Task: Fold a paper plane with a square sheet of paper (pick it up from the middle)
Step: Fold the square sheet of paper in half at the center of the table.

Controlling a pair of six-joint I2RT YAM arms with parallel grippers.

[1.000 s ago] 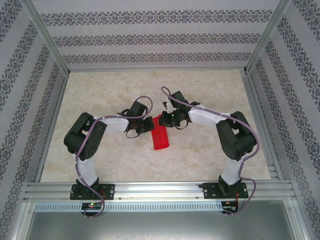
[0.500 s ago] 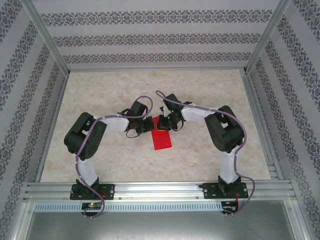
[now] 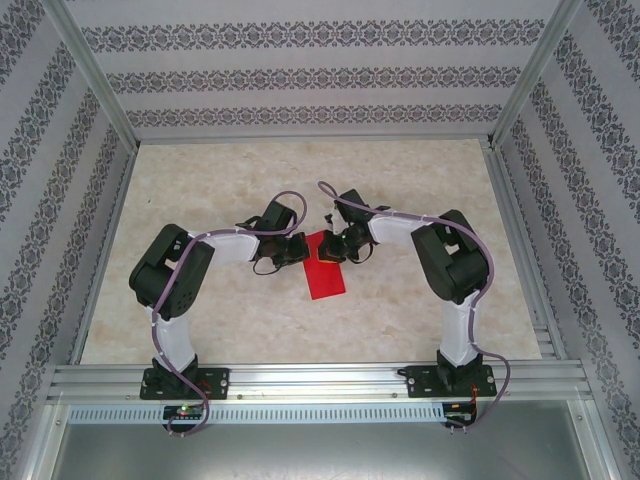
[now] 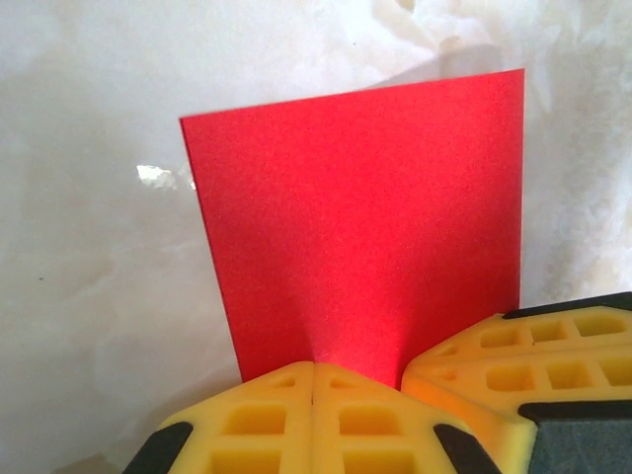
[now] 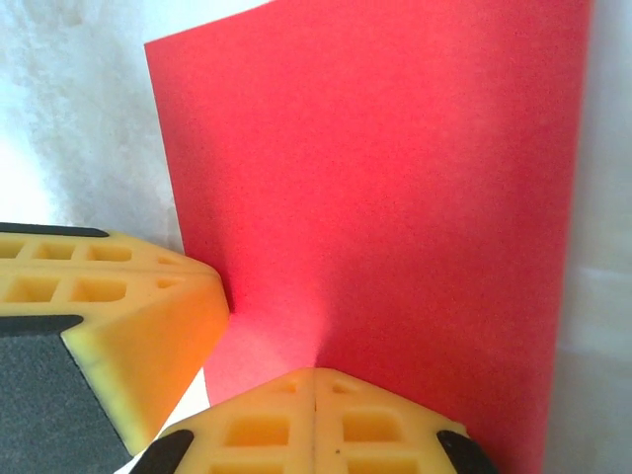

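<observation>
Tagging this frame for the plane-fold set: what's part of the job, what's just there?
Job: red sheet of paper; left gripper and right gripper, both shut on the middle of it.
Just there: marble-look table, patterned walls, aluminium rail.

1. I'm seeing the square sheet of paper (image 4: 365, 227) showing plain bright red.
2. The gripper fingers (image 4: 262, 425) are showing yellow, gridded with square pockets and edged in black.
3. The table (image 3: 230, 180) is showing cream marbling.
4. The walls (image 3: 310, 80) are showing grey floral stripes on white.
</observation>
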